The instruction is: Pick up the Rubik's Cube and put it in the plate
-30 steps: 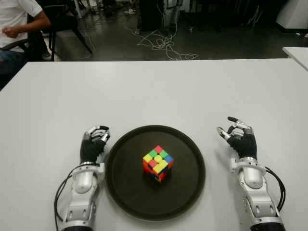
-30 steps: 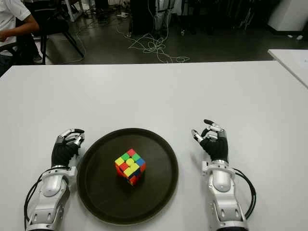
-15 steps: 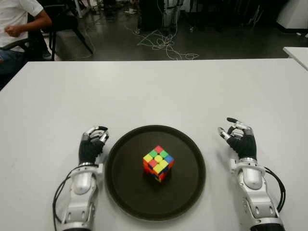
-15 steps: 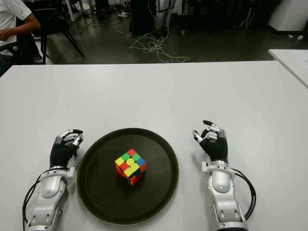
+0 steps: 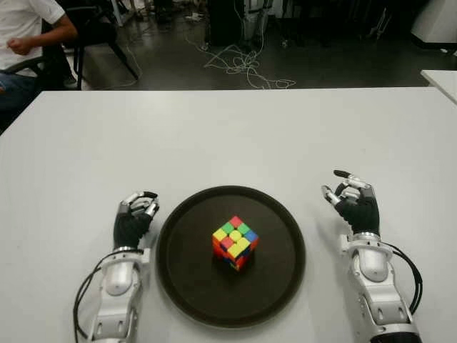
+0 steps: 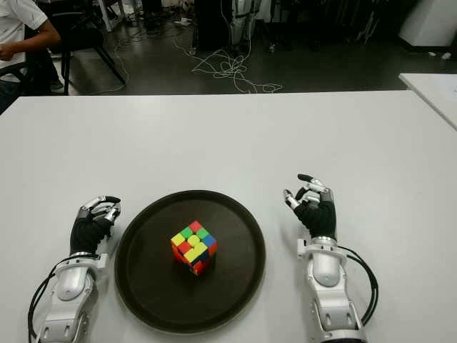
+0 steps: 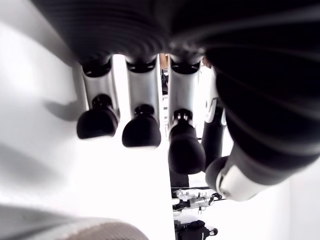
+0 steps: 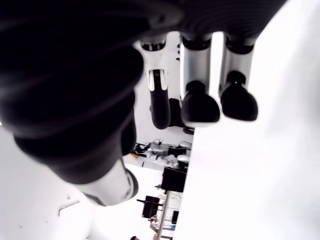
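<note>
1. The Rubik's Cube sits inside the plate, close to its middle, turned so that one corner points toward the robot. Nothing touches it.

2. The plate is dark, round and shallow, and it lies flat on the white counter between the two hands.

3. Judging from how things lie, the task looks finished: the cube is in the plate and no hand holds it. I see no step left, except perhaps to keep the arms away from the plate.

4. The left hand shows just beside the left rim of the plate, apart from it. Its fingers are curled loosely inward and they grip nothing; in the left wrist view the white surface and part of the room beyond are seen under the fingertips.

5. The right hand shows near the right side of the plate, a little farther from the rim than the left one. Its fingers are relaxed and half spread, the thumb standing apart, and it holds nothing.

6. Whether either hand touches the counter I cannot tell.

7. Far at the back, on the left, a person sits on a chair, and cables lie on the dark floor behind the counter.
</note>
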